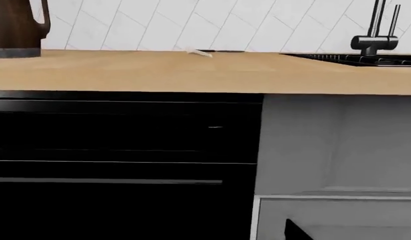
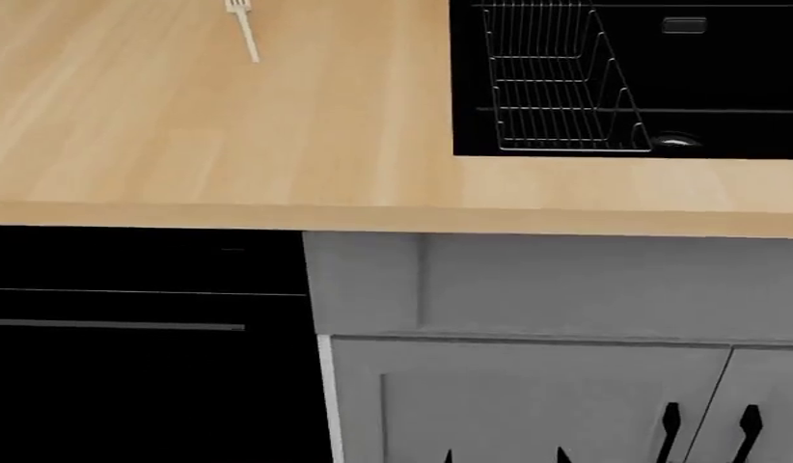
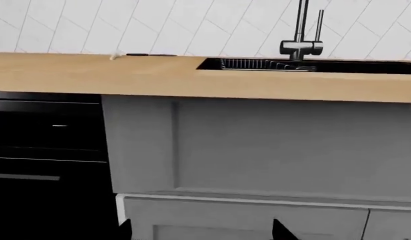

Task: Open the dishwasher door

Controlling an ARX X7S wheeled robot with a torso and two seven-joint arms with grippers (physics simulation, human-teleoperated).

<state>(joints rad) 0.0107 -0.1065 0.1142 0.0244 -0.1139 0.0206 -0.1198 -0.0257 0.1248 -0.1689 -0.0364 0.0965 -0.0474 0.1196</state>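
Observation:
The dishwasher door [image 1: 119, 210] is a glossy black panel under the wooden counter, closed, with a thin grey bar handle [image 1: 105, 181] and a fine seam above it. It also shows in the head view [image 2: 139, 395] and the right wrist view [image 3: 45, 200]. My left gripper [image 1: 205, 235] faces the door's right part below the handle, apart from it. One black fingertip [image 1: 295, 232] shows against the grey cabinet and the other is lost against the black door, so the jaws stand wide. My right gripper [image 3: 204, 232] is open and empty before the grey cabinet, right of the dishwasher.
The wooden countertop [image 2: 242, 145] overhangs the door. On it lie a fork [image 2: 246, 34] and a dark brown jug [image 1: 15, 27]. A black sink [image 2: 744, 87] holds a wire rack [image 2: 558, 92] under a black tap [image 3: 301, 45]. Grey cabinet doors have black handles [image 2: 669, 426].

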